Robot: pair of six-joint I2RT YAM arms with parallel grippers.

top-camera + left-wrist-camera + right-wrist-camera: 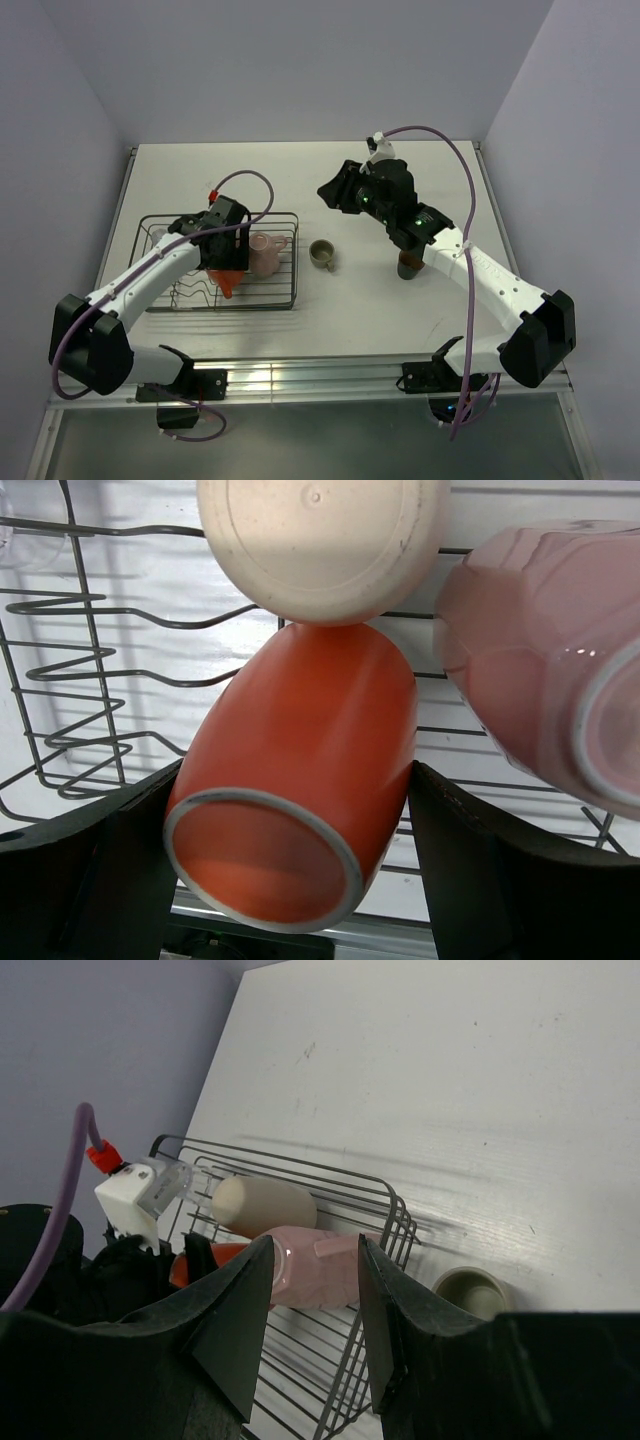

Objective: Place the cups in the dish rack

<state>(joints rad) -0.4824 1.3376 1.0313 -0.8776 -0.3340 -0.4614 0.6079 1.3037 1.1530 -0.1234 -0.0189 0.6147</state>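
Observation:
The dark wire dish rack (285,262) sits on the left of the table. My left gripper (295,772) is shut on the orange mug (300,780), which is tilted over the rack's wires with its base toward the camera. A beige tumbler (320,540) and a pink mug (540,660) stand upside down in the rack beside it. On the table right of the rack stands a small olive-green cup (322,254). A dark brown mug (408,266) stands under my right arm. My right gripper (333,192) hangs open and empty above the table, its fingers (245,1290) framing the rack from afar.
The wavy plate-slot wires (70,680) fill the rack's left part. A clear glass (158,233) seems to sit at the rack's far left corner. Purple walls close in the table on three sides. A metal rail (300,375) runs along the near edge.

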